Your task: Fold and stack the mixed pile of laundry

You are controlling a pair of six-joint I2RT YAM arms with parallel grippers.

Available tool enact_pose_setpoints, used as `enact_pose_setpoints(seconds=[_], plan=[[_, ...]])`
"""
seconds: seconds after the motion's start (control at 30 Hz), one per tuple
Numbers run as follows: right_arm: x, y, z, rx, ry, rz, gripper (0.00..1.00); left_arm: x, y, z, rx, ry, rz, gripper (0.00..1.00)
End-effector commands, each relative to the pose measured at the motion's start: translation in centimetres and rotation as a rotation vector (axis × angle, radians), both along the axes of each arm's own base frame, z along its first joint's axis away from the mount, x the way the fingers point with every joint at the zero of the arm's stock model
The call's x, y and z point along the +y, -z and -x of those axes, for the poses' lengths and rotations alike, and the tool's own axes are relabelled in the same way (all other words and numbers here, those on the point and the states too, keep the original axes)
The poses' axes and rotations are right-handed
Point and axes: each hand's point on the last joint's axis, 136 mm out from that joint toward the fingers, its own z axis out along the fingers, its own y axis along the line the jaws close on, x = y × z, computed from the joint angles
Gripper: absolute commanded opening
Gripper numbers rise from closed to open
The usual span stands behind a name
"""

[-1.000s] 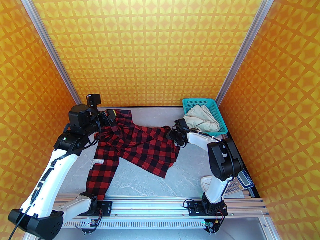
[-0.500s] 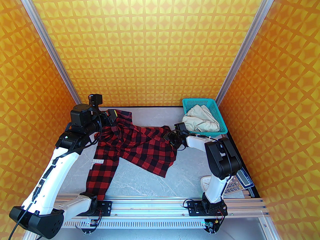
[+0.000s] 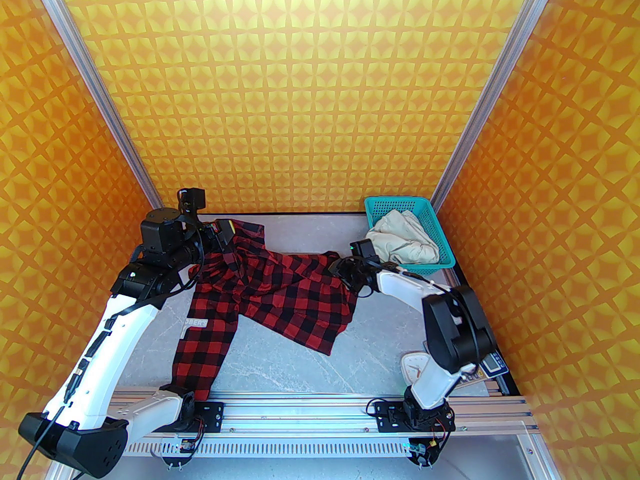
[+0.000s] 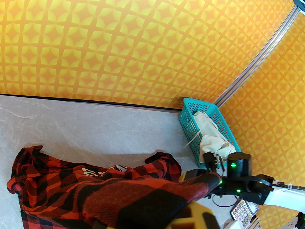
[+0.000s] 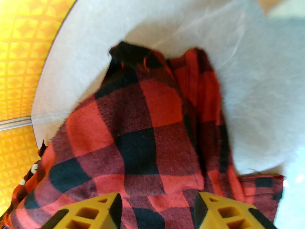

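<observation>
Soft, limp red-and-black checked cloth shirt (image 3: 290,303): better grip at edges; left jaws clamp it, right jaws open astride its hem.

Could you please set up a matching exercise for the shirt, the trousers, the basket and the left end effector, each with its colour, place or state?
Things:
1. shirt
2. trousers
3. basket
4. left end effector

Descriptions:
a. teal mesh, at the far right corner
b. shut on checked cloth
c. red and black checks
d. cream, bunched inside a container

Pairs: 1-c, 2-d, 3-a, 4-b
</observation>
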Motion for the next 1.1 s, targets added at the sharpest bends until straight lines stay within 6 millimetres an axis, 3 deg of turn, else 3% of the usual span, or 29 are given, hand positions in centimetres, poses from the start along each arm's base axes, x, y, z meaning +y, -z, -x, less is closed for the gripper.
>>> enact_pose_setpoints(seconds=[0.0,0.17,0.4,0.53,0.57,0.73,0.8,1.07], plan=[[0.7,0.7,-1.0,0.015,-0.002,-0.012,0.53,-0.2,-0.8,0.3,-0.03,0.021,-0.005,0.0],[0.0,1.6,-1.5,0.022,0.003,0.054,0.44,-0.1,-0.9,0.3,-0.034,0.022,-0.007,0.0],[-0.2,2.5,-2.6,0.015,0.002,0.09,0.16,-0.1,-1.2,0.4,-0.044,0.022,-0.009,0.0],[-0.4,1.4,-3.4,-0.023,-0.01,0.126,0.0,0.1,-1.5,0.7,-0.054,0.023,-0.016,0.0],[-0.5,0.9,-3.5,-0.034,-0.015,0.134,0.0,0.2,-1.5,0.8,-0.055,0.022,-0.02,0.0],[-0.6,-2.9,-3.4,-0.126,-0.061,0.149,0.0,0.4,-2.7,1.7,-0.099,0.031,-0.042,0.0],[-0.8,-5.2,-2.6,-0.171,-0.096,0.161,0.0,0.8,-4.8,3.4,-0.171,0.037,-0.058,0.0],[-3.4,-16.2,3.9,-0.347,-0.189,0.24,0.0,2.3,-10.0,8.5,-0.313,0.047,-0.18,0.0]])
